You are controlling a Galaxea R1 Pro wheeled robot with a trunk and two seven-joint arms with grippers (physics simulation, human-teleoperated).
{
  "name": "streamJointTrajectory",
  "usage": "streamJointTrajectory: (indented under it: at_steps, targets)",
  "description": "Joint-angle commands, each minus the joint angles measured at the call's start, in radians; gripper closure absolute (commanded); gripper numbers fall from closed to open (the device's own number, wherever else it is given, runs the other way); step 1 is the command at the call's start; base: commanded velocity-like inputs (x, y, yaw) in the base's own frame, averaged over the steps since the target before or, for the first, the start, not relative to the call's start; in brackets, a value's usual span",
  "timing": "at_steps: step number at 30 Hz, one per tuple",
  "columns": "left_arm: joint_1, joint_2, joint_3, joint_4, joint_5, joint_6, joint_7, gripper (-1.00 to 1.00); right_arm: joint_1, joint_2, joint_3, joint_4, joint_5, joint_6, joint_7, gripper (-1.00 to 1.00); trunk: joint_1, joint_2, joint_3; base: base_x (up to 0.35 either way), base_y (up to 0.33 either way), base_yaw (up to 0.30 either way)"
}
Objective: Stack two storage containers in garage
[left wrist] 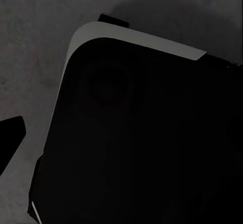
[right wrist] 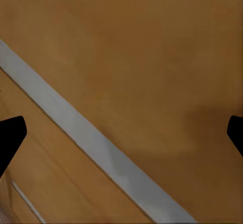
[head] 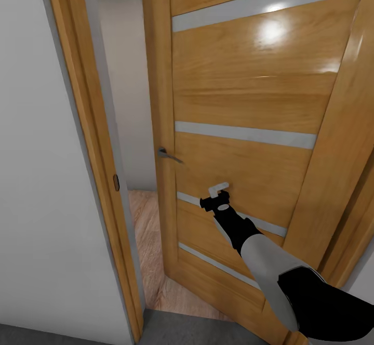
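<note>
The two storage containers are out of view. My right gripper [head: 218,191] is held out at the end of the right arm, against the lower part of a wooden door [head: 244,90], just above one of its grey strips. In the right wrist view the right gripper [right wrist: 121,133] is open, its two dark fingertips [right wrist: 10,138] far apart with only the door panel between them. In the left wrist view one dark fingertip [left wrist: 10,138] of the left gripper stands wide to the side over dark grey floor [left wrist: 30,42], beside my own dark body [left wrist: 142,133].
The door stands partly open, with a metal handle [head: 167,154] at its free edge. A wooden door frame [head: 78,127] and a white wall [head: 36,178] are on the left. Light wood-plank flooring [head: 148,230] shows through the narrow gap; dark grey floor [head: 182,329] lies under me.
</note>
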Motion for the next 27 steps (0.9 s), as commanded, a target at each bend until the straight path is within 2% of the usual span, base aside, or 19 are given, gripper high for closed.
streamJointTrajectory:
  at_steps: [1,15,27]
  targets:
    - [0.000,0.001,0.001,0.000,0.004,-0.002,-0.001,-1.00,-0.001,0.000,0.004,-0.001,0.009,0.009,-0.007,-1.00,0.000,0.000,-0.001,0.194,-0.081,0.000]
    - [0.000,0.002,-0.001,0.000,0.004,-0.002,-0.002,-1.00,-0.001,0.000,0.003,-0.001,0.009,-0.002,-0.012,-1.00,0.000,0.000,-0.001,0.241,-0.148,0.000]
    - [0.000,0.002,0.001,0.000,0.004,-0.002,-0.002,-1.00,0.000,0.000,0.004,0.000,0.007,0.001,-0.010,-1.00,0.000,0.000,-0.001,0.029,-0.019,0.000]
